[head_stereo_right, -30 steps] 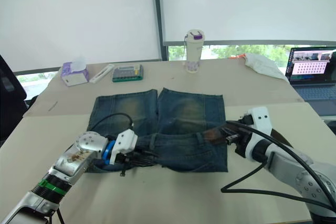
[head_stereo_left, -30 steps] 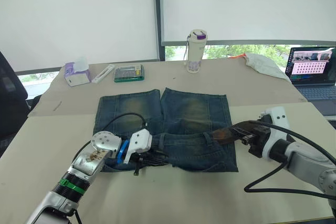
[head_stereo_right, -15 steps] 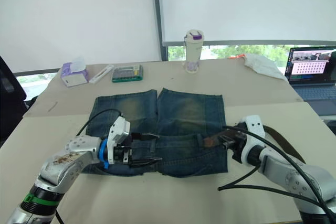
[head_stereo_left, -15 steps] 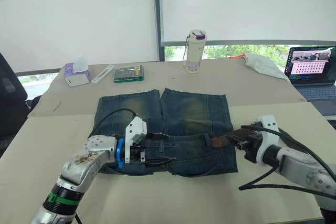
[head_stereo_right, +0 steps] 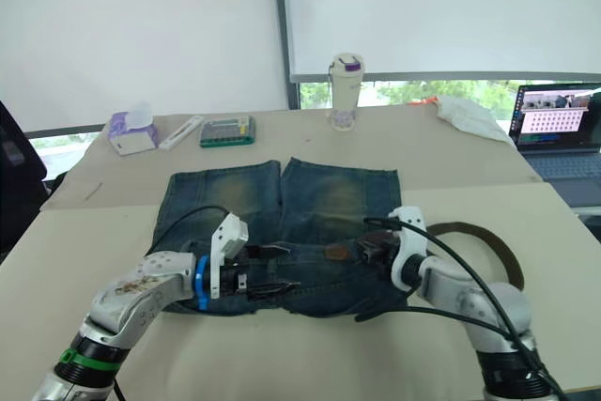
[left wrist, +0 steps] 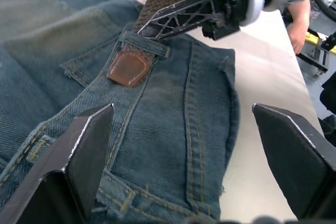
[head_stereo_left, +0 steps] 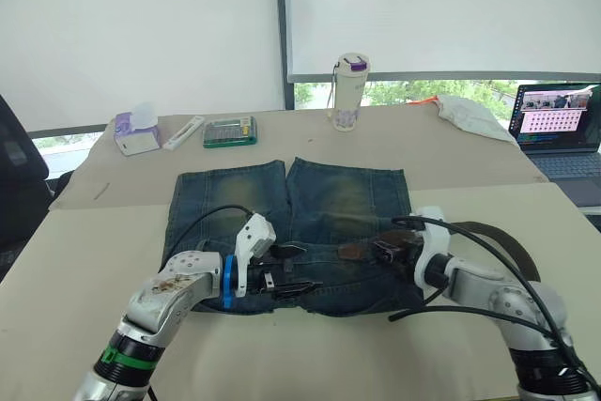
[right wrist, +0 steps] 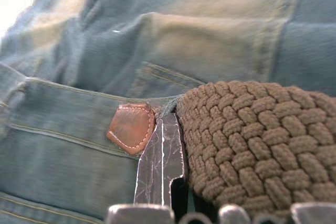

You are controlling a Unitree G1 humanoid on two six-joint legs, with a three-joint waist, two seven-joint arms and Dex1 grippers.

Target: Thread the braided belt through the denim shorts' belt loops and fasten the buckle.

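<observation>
- Threading looks underway: braided belt point(left wrist: 160, 1) is woven and limp, likely to buckle if pushed from far back; best held close behind its leather tip point(left wrist: 127, 69).
- Right gripper point(head_stereo_left: 383, 251) pinches the belt just behind the belt loop point(left wrist: 144, 44); the tip has passed under that loop and lies flat on the waistband.
- Left gripper point(head_stereo_left: 282, 281) hovers over the waistband with fingers spread wide, holding nothing.
- Denim shorts point(head_stereo_left: 338, 199) lie flat on the table point(head_stereo_left: 310, 363), soft and prone to bunching; faded yellowish patches on both legs.
- Belt's slack loops out on the table past the right arm.
</observation>
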